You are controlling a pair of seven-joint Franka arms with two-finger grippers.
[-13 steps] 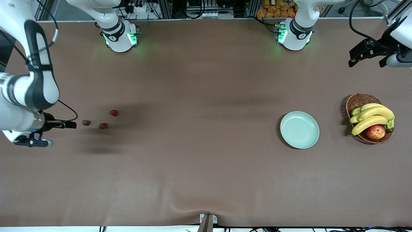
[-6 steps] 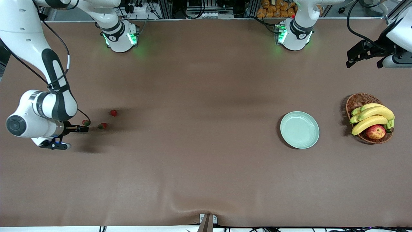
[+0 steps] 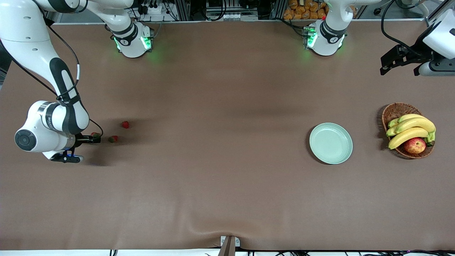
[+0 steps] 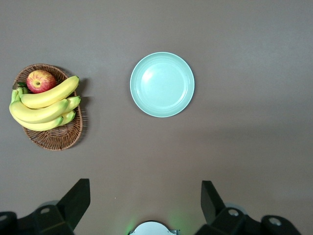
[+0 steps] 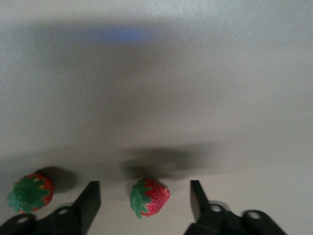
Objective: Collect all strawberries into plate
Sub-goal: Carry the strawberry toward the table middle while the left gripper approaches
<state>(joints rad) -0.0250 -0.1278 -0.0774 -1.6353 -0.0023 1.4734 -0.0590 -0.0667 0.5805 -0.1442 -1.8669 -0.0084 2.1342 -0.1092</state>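
One strawberry (image 5: 149,197) is framed between the spread jaws of the right gripper (image 5: 145,203), not yet pinched; the left gripper (image 4: 145,201), spread, is kept waiting well away.

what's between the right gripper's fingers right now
One strawberry sits on the table between the open fingers of the right gripper, not yet pinched, in the right wrist view. Another strawberry lies outside them.

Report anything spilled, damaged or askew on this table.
Nothing stands out. The three small red strawberries lie loose but whole, one between the right gripper's open fingers. The pale mint-green plate sits flat and empty; the brown wicker basket holds its fruit. The left gripper waits open, up off the table.
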